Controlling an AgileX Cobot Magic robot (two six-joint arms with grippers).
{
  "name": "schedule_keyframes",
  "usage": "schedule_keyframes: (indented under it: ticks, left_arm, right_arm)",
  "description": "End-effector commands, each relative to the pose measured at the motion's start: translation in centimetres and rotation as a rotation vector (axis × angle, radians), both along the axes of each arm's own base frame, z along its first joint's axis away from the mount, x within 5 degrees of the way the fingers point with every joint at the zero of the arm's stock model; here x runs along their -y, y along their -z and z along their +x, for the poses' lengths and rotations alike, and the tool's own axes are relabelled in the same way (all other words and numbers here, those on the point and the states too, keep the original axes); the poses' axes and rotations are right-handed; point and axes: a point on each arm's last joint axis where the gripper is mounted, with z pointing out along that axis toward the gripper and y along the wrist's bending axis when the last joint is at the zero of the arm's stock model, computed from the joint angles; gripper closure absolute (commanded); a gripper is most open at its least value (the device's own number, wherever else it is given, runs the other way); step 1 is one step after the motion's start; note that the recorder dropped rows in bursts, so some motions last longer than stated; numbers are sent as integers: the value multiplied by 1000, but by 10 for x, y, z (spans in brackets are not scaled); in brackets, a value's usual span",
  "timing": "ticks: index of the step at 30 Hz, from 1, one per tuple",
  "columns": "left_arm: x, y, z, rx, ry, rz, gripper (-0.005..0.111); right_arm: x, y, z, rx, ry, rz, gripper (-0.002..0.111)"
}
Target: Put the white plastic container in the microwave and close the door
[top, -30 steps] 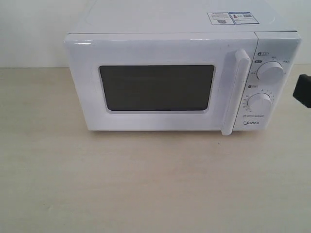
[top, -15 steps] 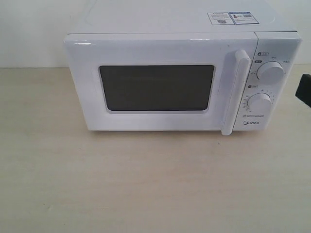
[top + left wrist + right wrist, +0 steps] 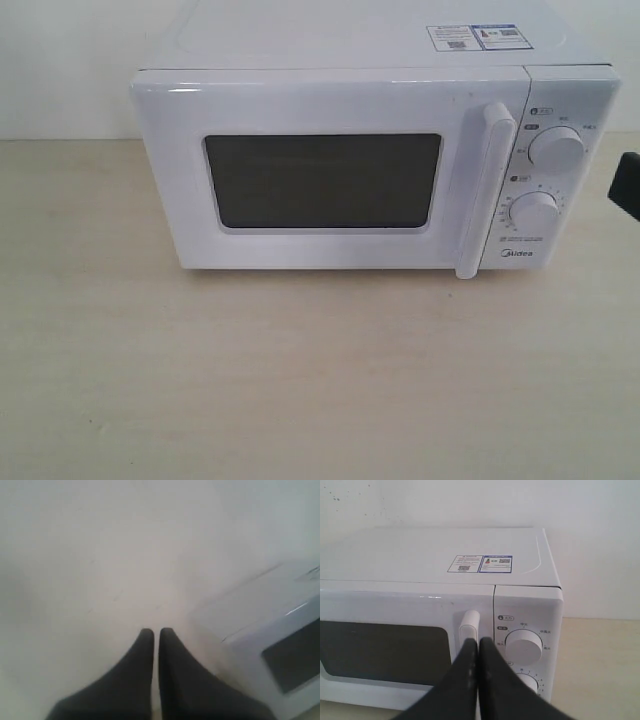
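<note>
At right of counter (image 3: 300,380), right pincer (image 3: 477,642), clenched, is still; left pincer (image 3: 156,631) clenched; door (image 3: 320,180) shut, closing done

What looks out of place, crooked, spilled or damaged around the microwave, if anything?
Nothing stands out. The microwave stands straight on the table, its door is shut flush, and no spill or damage shows. The white container is not in view.
</note>
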Motion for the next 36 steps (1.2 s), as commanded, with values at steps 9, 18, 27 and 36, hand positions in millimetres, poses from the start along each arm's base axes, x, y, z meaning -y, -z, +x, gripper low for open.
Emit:
schedule_keyframes:
  ticks: [9,18,27,36]
  left_arm:
    - [-10,56,51,-156,-364,-154,102]
    - [25,124,110,-107,-38,-440,102]
    - [28,201,131,-242,-78,-483,102]
    - [27,212,132,-316,-116,-462,102]
  right_arm:
    - [2,-1,0,11,2,2,108]
    - [2,-1,0,11,2,2,108]
    - [2,-1,0,11,2,2,108]
    - [2,-1,0,13,2,1,108]
